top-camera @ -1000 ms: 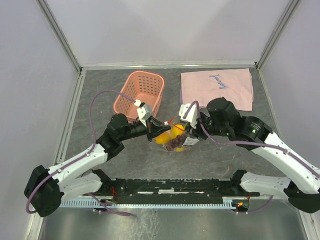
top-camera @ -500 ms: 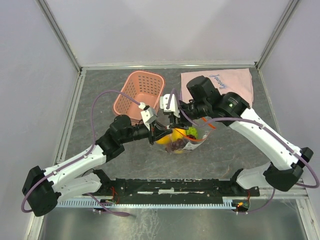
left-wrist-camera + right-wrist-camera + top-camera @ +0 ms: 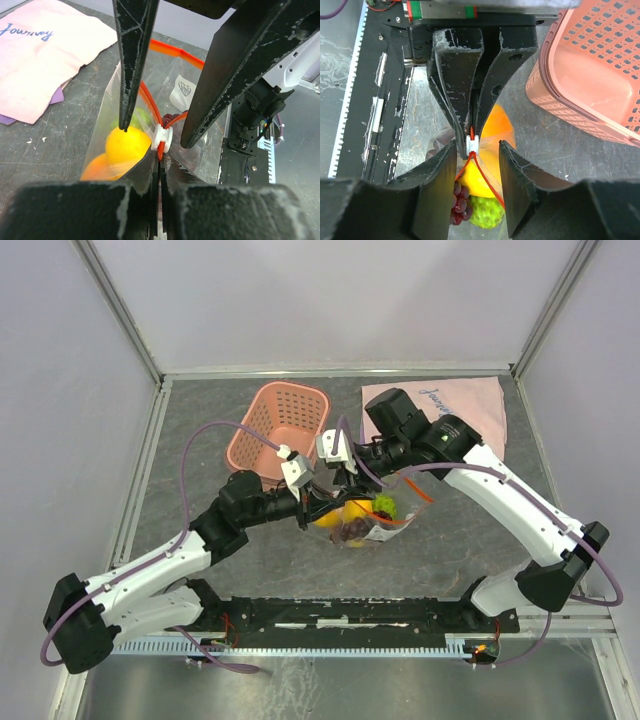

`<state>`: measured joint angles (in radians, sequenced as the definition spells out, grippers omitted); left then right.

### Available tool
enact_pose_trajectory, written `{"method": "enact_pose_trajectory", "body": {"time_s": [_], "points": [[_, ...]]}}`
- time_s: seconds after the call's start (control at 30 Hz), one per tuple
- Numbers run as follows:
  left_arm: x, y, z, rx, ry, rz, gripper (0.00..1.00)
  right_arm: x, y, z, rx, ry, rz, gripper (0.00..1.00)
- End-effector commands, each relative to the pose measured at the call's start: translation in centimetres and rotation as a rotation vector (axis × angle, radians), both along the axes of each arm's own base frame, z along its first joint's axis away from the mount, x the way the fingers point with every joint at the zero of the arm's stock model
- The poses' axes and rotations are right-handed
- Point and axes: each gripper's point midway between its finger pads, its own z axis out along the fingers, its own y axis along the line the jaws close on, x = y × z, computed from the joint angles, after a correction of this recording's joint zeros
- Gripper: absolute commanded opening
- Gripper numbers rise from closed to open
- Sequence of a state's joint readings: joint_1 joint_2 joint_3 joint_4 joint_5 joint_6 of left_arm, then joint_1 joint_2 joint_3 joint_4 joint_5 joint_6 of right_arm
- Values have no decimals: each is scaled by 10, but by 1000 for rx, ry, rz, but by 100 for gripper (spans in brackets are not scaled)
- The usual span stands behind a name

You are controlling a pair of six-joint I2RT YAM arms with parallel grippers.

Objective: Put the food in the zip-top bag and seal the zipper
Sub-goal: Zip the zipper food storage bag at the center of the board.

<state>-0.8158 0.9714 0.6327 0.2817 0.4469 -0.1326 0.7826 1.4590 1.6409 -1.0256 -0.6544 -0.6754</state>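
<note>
The clear zip-top bag (image 3: 375,525) lies mid-table with the food in it: a yellow fruit (image 3: 479,181), an orange one (image 3: 501,125), a bumpy green one (image 3: 486,214) and purple grapes (image 3: 458,205). I see no watermelon slice. The red-orange zipper (image 3: 172,51) stands open in a V from its white slider (image 3: 474,143). My left gripper (image 3: 306,505) is shut on the zipper's end just behind the slider (image 3: 161,138). My right gripper (image 3: 340,483) is open, with a finger on each side of the slider and neither touching it.
A pink perforated basket (image 3: 283,425) stands just behind the grippers, close to the right wrist (image 3: 600,65). A pink cloth (image 3: 450,412) lies at the back right. The black rail (image 3: 350,615) runs along the near edge.
My right arm has swung from the bag's right side up and to the left, bringing its open gripper to the slider next to my left gripper. The left gripper has barely moved.
</note>
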Motion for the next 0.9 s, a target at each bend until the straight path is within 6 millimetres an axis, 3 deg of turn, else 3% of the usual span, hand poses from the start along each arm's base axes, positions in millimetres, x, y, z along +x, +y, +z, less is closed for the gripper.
{"method": "enact_pose_trajectory", "body": {"time_s": [0.0, 0.17, 0.33, 0.5, 0.87], "points": [[4, -1, 42, -67, -133, 5, 3, -2, 8, 12, 54, 4, 43, 45], [5, -1, 42, -67, -128, 8, 3, -1, 6, 9, 44, 14, 36, 34], [8, 2, 45, -78, -130, 39, 3, 4, -4, 7, 19, 12, -8, 17], [15, 8, 48, -96, -133, 100, 3, 11, -19, 4, -11, -8, -104, 11], [53, 30, 46, -98, -86, 359, 3, 16, -64, -1, -70, -56, -377, 4]]}}
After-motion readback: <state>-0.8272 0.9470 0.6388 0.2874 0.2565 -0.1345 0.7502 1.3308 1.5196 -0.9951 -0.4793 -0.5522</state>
